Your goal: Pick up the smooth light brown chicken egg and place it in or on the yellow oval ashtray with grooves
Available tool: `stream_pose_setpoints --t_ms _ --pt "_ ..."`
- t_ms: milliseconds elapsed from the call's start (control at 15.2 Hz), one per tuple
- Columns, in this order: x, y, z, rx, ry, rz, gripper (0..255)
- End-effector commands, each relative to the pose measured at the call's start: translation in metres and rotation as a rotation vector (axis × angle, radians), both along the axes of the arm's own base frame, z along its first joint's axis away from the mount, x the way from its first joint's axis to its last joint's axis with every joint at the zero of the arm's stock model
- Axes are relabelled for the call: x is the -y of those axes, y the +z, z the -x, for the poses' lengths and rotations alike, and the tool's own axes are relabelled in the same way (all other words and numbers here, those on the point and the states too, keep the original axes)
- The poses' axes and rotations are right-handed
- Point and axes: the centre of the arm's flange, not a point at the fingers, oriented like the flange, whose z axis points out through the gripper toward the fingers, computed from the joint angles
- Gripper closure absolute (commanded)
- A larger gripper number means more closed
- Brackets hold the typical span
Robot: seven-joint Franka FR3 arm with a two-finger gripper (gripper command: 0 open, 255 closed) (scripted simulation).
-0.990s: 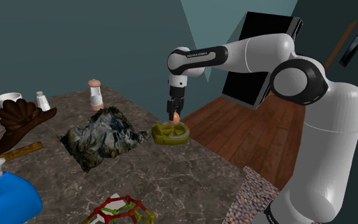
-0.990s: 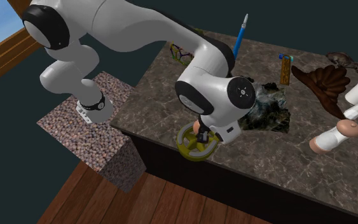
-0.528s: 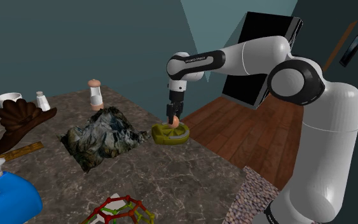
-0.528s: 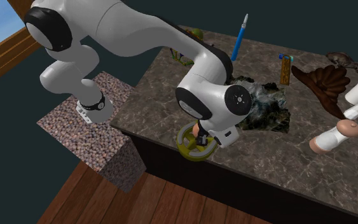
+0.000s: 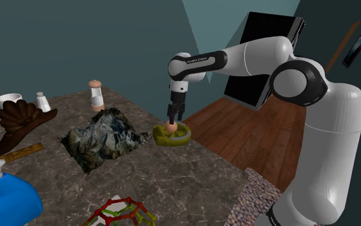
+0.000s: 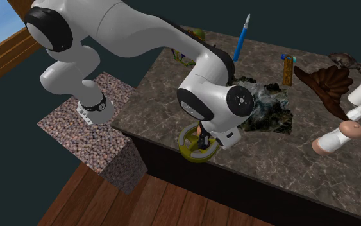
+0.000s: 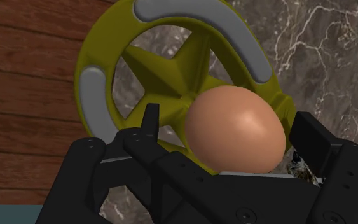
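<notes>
The light brown egg [image 5: 171, 128] lies in the olive-yellow oval ashtray [image 5: 174, 135], which sits at the marble table's edge nearest the wooden floor. My black gripper [image 5: 172, 120] points straight down just above the egg. In the wrist view the egg [image 7: 234, 130] rests against the ashtray's star-shaped middle [image 7: 174, 86], between the fingers [image 7: 151, 130], which stand apart from it on both sides. The gripper is open. In the second exterior view the hand covers much of the ashtray [image 6: 188, 149].
A dark rocky lump [image 5: 102, 138] sits to the shoulder view's left of the ashtray. Behind it stand a shaker [image 5: 95, 95] and a brown fan-shaped thing [image 5: 18, 119]. A blue object [image 5: 12, 202] and a red-green wire frame [image 5: 121, 213] lie near the front. The table drops to wooden floor [image 5: 249, 135].
The hand came down a little over the ashtray with the egg clasped. Since then the fingers have parted and the egg has settled lower into the ashtray.
</notes>
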Motion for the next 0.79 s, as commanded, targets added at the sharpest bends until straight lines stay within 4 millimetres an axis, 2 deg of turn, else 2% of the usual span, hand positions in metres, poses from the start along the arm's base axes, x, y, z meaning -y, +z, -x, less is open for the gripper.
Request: stream_pose_setpoints --t_ms 0,264,726 --pt "0.0 0.0 0.0 0.0 0.0 0.0 0" --pt "0.008 0.047 -0.014 0.0 0.0 0.0 0" --pt "0.008 0.047 -0.014 0.0 0.0 0.0 0"
